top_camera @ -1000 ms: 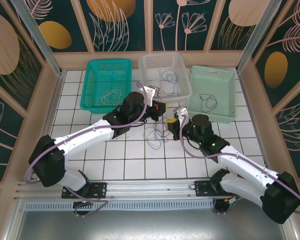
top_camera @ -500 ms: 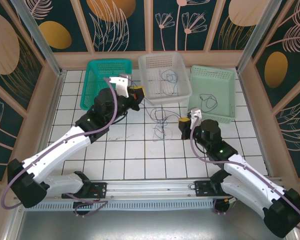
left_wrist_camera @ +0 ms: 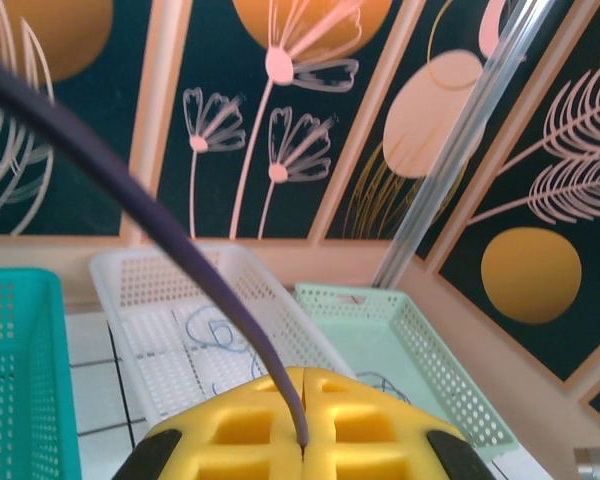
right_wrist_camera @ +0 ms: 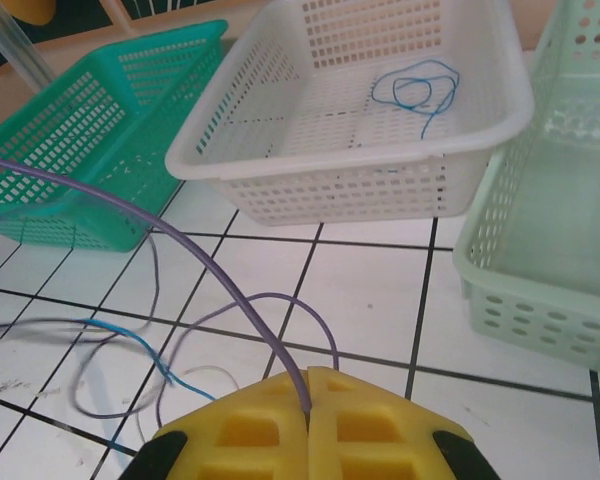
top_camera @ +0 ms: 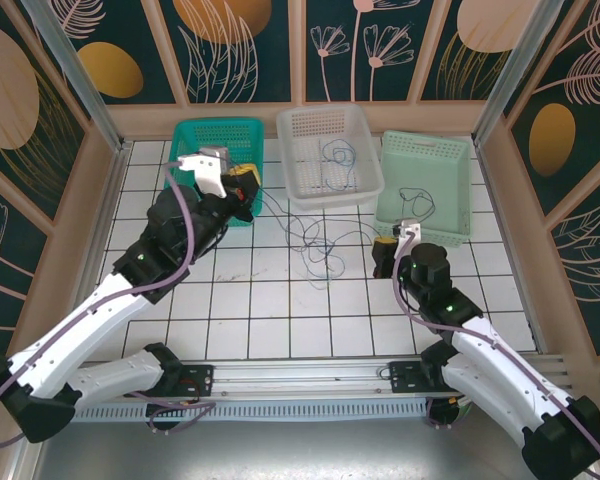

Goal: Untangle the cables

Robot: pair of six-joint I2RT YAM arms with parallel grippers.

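**A:** where's the knot, and who's holding what?

**B:** the cable tangle [top_camera: 315, 245] is on the tiles between the 2 claws, nearer the right gripper [top_camera: 383, 252]. The left gripper [top_camera: 245, 188] is by the teal basket [top_camera: 218, 124]. Both are pinched tight on a thin cable [left_wrist_camera: 160, 212] running roughly left-right.

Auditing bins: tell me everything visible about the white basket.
The white basket is rectangular, looks like plastic, with slotted walls and floor and a solid rim. It sits upright on the tiled table at the far side, between the teal basket and the pale green basket. A thin blue cable lies looped inside.
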